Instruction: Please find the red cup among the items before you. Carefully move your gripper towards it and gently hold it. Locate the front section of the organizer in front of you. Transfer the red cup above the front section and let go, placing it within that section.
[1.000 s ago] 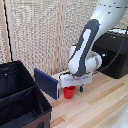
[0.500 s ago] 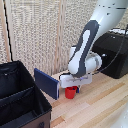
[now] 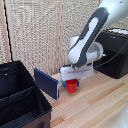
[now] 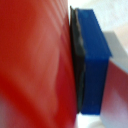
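Note:
The red cup (image 3: 73,87) is held upright just above the wooden table, right of a blue panel. My gripper (image 3: 73,80) reaches down from above and is shut on the cup's rim. In the wrist view the red cup (image 4: 35,60) fills most of the picture, and a blue finger's (image 4: 95,55) dark pad is pressed against its wall. The black fabric organizer (image 3: 31,93) sits at the exterior view's lower left, apart from the cup. A divider crosses it, and its nearer compartment, the front section (image 3: 20,106), is open at the top.
A flat blue panel (image 3: 47,82) stands tilted between the organizer and the cup. A black hard box (image 3: 116,50) sits at the exterior view's right, behind the arm. A slatted wall runs along the back.
The gripper and the cup sit slightly higher than one second ago. Nothing else has moved.

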Motion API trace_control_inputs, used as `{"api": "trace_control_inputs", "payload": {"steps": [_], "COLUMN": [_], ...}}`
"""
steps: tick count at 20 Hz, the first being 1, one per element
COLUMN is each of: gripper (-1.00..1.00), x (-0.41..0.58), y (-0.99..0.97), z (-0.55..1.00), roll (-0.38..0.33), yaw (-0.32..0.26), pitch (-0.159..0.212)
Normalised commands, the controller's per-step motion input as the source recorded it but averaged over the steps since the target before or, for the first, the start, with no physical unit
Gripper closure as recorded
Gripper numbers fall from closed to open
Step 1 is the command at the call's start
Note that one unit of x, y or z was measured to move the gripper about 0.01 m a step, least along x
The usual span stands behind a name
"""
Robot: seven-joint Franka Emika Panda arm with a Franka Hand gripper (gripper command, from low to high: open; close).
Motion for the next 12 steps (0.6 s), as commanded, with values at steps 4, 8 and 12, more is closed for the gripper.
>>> {"api": "trace_control_inputs", "payload": {"steps": [4, 8, 12], "gripper": [1.00, 1.00, 1.00], "x": [0.000, 0.047, 0.074], "y": [0.06, 0.36, 0.66], "z": [0.81, 0.74, 0.65], "roll": [0.098, 0.111, 0.128], "yaw": [-0.039, -0.024, -0.015], "pitch": [0.098, 0.097, 0.057]}}
